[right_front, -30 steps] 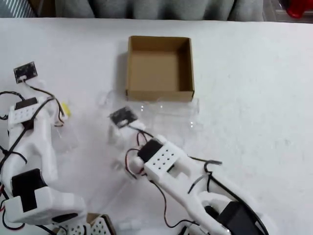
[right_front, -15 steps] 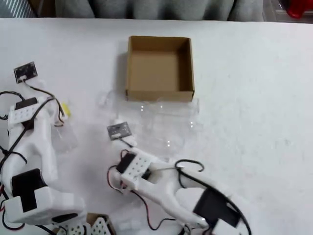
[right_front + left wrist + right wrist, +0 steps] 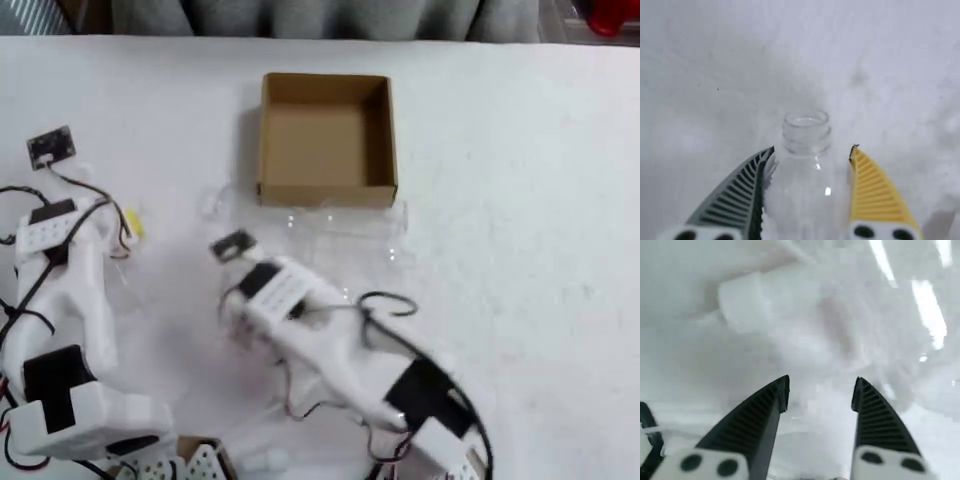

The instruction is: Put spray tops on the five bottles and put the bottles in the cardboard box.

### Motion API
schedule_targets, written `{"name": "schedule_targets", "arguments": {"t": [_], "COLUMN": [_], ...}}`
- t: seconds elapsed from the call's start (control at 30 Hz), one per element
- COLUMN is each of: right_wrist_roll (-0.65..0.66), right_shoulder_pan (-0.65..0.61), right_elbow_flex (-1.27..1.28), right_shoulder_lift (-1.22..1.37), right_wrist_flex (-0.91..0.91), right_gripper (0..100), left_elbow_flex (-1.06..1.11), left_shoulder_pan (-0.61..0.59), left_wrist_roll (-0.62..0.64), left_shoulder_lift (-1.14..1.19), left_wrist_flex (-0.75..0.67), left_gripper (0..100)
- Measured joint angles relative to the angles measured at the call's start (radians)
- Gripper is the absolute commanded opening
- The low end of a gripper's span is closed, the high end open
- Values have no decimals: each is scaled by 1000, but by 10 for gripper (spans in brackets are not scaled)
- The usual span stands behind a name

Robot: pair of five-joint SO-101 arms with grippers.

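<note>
**Left gripper holds an uncapped bottle; right gripper open over blurred white parts**

The left gripper (image 3: 813, 148) has a grey finger (image 3: 747, 187) on one side and a yellow finger (image 3: 872, 187) on the other. Between them sits a clear bottle (image 3: 805, 200). The two fingers are parted only by the width of the bottle's body and seem to press on its sides just below the shoulder. The bottle's neck (image 3: 806, 131) sticks out past the fingertips, with its mouth open and no spray top on it. Past the neck lies the white table (image 3: 520, 200).

The right gripper (image 3: 822, 379) has two black ribbed fingers (image 3: 757, 415) that stand well apart, with nothing caught between them. Ahead of its tips and off to the side of one finger lies a pale cylindrical shape (image 3: 742, 302). It may be a spray top, though the view is too smeared to be sure. Glints on clear plastic show farther out, on the side of the other finger.

From above, the right arm stretches across the middle of the table. The cardboard box (image 3: 328, 193) stands open beyond the arm's gripper end, with nothing showing on its brown floor. Loose clear bottles (image 3: 340, 235) lie between that gripper end and the box, just against the box's near wall. The left arm lies along the table's edge, well apart from the box.
</note>
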Motion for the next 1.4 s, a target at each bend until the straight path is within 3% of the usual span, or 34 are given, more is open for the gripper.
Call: {"name": "schedule_targets", "arguments": {"t": [0.33, 0.53, 0.7, 0.87, 1.23, 1.4], "right_wrist_roll": [272, 585, 806, 835, 899, 898], "right_shoulder_pan": [25, -54, -87, -153, -164, -160], "right_elbow_flex": [242, 480, 595, 660, 675, 589], "right_shoulder_lift": [-434, -703, -760, -767, -704, -508], "right_wrist_flex": [66, 3, -21, -127, -284, -331], "right_gripper": [176, 180, 180, 180, 170, 26], "left_elbow_flex": [0, 0, 0, 0, 0, 0], "left_shoulder_pan": [0, 0, 0, 0, 0, 0], "left_wrist_roll": [0, 0, 0, 0, 0, 0], "left_shoulder_lift": [0, 0, 0, 0, 0, 0], "left_wrist_flex": [0, 0, 0, 0, 0, 0], "left_gripper": [64, 64, 64, 64, 64, 64]}}
